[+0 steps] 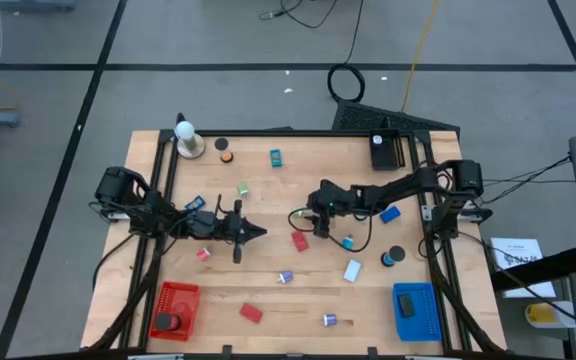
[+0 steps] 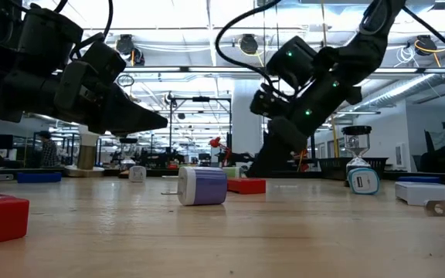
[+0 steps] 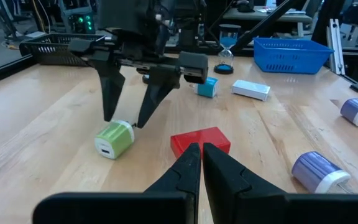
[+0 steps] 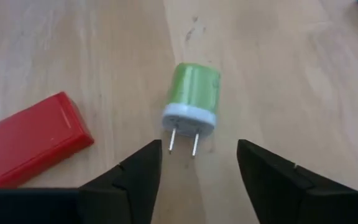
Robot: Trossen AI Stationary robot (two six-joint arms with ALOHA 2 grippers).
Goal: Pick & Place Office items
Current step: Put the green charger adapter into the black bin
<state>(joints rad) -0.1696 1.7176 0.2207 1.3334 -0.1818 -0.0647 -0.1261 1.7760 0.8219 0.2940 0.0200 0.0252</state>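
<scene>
Fingers spread, the right gripper (image 4: 197, 163) hovers over a small green plug-in charger (image 4: 193, 98), a flat red plastic block (image 4: 33, 140) just beside; the left gripper (image 3: 201, 163), pressed together, waits near.

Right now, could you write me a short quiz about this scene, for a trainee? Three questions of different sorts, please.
1. True or false: the right gripper is shut on the green charger.
2. Which thing lies on the table right beside the green charger?
A. a red block
B. a yellow cup
C. a pair of scissors
3. Fill in the missing word: the left gripper is ____ (open or shut).

Key:
1. False: it is open, and the charger lies loose just ahead of it.
2. A.
3. Shut, and it holds nothing.
</scene>
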